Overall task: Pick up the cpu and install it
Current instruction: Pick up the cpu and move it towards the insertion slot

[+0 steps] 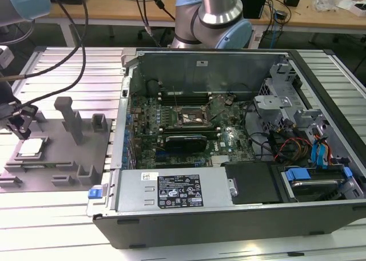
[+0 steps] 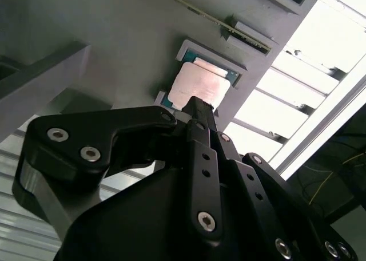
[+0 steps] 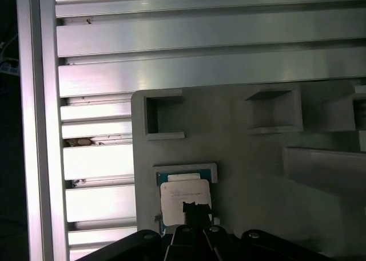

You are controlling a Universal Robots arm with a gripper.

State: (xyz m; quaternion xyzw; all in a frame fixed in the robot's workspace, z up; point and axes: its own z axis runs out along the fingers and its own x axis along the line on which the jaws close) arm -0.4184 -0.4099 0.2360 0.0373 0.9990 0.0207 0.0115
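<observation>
The cpu [image 1: 31,148] is a thin square chip with a pale metallic top. It lies flat in a shallow holder on the grey fixture plate [image 1: 54,158] at the exterior view's left. My gripper [image 1: 23,126] hangs just above it, black fingers pressed together into one narrow tip. In both wrist views that tip [image 2: 197,105] [image 3: 194,208] overlaps the near edge of the cpu [image 2: 200,80] [image 3: 182,191]; I cannot tell if it touches. The black-framed motherboard socket [image 1: 193,119] sits open inside the computer case [image 1: 240,226], well off to the exterior view's right.
Grey plastic blocks [image 1: 71,121] and small pockets stand up from the fixture plate close to the gripper. The case's metal side wall [image 1: 123,123] rises between the plate and the motherboard. Cables and blue drive brackets [image 1: 320,152] crowd the case's right side. The arm's base [image 1: 214,20] stands behind.
</observation>
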